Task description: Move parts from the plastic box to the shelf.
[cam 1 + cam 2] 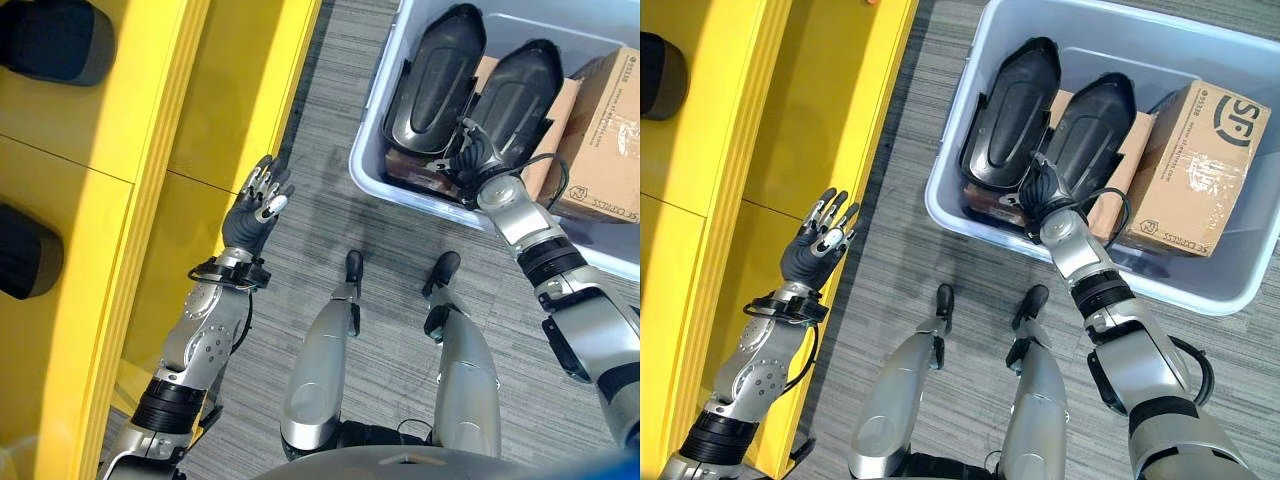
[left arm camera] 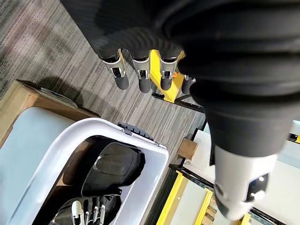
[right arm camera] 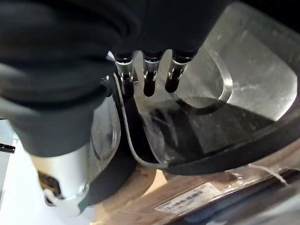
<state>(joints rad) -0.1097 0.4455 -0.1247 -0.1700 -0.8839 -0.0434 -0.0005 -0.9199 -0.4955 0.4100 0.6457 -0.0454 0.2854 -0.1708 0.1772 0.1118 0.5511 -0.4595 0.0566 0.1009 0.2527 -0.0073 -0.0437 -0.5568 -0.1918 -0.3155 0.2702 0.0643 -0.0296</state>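
Right hand [image 1: 1038, 186] reaching into box [image 1: 962, 226], fingers [image 3: 149, 83] extending loosely over black part [image 1: 1087, 132], left hand [image 1: 817, 243] hovering spread beside shelf [image 1: 750, 120]

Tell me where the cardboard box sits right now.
The cardboard box lies inside the plastic box, at its right end, beside two black parts.

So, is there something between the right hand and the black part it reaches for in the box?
Nothing visible. The right hand is already down in the plastic box, its fingers at the near end of a black part. A cardboard box sits beside the part, not in the way.
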